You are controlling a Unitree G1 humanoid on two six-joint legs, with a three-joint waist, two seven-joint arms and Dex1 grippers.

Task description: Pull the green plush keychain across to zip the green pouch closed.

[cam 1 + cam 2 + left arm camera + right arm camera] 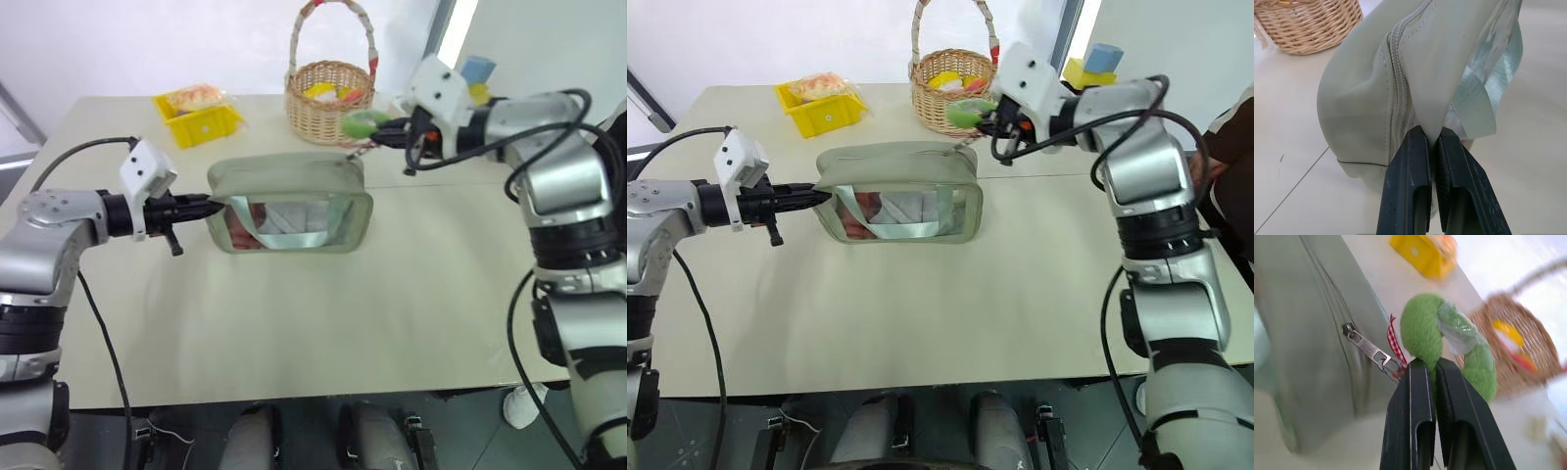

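Table: beige table (294, 323), green pouch (294, 201) standing on it.
Left gripper (208, 207): clamped on pouch's end fabric.
Right gripper (384, 133): pinching green plush keychain (364, 123).
Advice: pull along zipper line, hold pouch taut.

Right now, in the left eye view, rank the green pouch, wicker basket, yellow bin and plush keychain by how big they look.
1. green pouch
2. wicker basket, farther back
3. yellow bin, farther back
4. plush keychain
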